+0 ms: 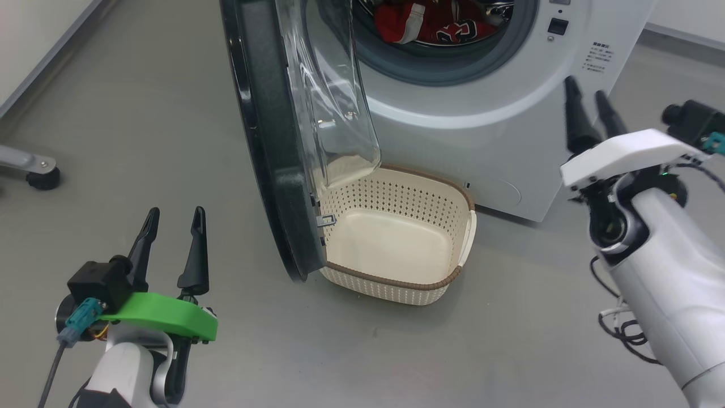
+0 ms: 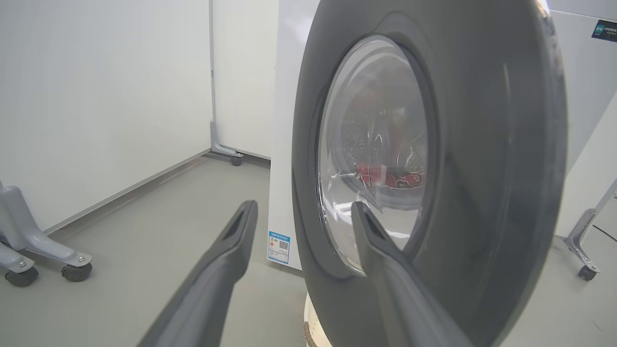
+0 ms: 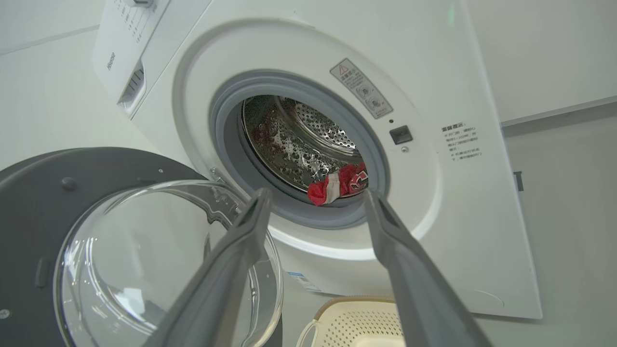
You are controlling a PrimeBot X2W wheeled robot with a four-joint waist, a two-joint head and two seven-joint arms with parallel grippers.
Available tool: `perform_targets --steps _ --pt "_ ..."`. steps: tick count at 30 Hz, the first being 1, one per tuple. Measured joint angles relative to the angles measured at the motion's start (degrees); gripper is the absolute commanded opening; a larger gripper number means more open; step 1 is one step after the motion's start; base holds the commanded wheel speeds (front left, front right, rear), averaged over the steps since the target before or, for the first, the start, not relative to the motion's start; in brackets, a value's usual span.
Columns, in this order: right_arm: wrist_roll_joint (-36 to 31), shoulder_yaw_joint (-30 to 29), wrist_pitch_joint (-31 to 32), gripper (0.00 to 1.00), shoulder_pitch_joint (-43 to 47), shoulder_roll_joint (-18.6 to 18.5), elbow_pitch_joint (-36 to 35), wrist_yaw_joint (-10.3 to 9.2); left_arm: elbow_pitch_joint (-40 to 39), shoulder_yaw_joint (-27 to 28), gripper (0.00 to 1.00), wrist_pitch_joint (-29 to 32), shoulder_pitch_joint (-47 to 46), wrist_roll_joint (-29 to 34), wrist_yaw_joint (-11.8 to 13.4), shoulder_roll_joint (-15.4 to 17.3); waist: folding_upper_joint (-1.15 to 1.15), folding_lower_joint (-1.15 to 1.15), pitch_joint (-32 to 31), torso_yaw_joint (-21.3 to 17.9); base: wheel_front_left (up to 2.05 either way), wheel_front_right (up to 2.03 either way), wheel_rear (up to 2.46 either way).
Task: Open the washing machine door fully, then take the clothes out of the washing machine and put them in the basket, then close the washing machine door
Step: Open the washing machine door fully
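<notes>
Right gripper (image 1: 584,86) wide open, empty, in front of the washing machine (image 1: 481,141). Gotta go in low past the grey seal (image 1: 453,71) and pinch a fat fold of the red jersey (image 1: 436,25) lying at the front of the drum (image 3: 289,140).

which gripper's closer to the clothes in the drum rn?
Right. Right gripper points at the drum opening, right of the clothes; left gripper is lower left, left of the open washing machine door.
</notes>
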Motion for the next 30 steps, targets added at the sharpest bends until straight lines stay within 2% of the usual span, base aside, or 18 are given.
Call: perform_targets --steps 1,2,6,13,22,30 --pt "-2.0 -2.1 0.0 1.00 0.0 -0.4 -0.6 -0.92 0.0 0.1 1.00 0.0 0.0 0.0 0.0 0.0 0.00 0.00 0.0 -0.2 0.00 0.00 0.00" --pt "-2.0 -2.1 0.0 1.00 0.0 -0.4 -0.6 -0.92 0.0 0.1 1.00 0.0 0.0 0.0 0.0 0.0 0.00 0.00 0.0 -0.2 0.00 0.00 0.00" --pt "-10.7 -6.4 0.0 1.00 0.2 -1.5 -3.7 -3.94 0.0 0.5 1.00 0.0 0.1 0.1 0.0 -0.1 0.00 0.00 0.1 -0.7 0.00 0.00 0.00" --pt "-24.3 -7.9 0.0 1.00 6.3 -0.5 -9.9 -8.87 0.0 1.2 1.00 0.0 0.1 0.1 0.0 -0.1 0.00 0.00 0.4 -1.3 0.00 0.00 0.00" --pt "-38.0 -5.8 0.0 1.00 15.0 1.8 -14.2 -10.33 -0.1 1.3 1.00 0.0 0.2 0.1 0.0 -0.4 0.00 0.00 0.9 -1.7 0.00 0.00 0.00" --pt "-43.6 -6.8 0.0 1.00 20.7 2.9 -14.1 -10.46 -0.1 1.3 1.00 0.0 0.2 0.3 0.0 -0.4 0.00 0.00 1.1 -1.8 0.00 0.00 0.00"
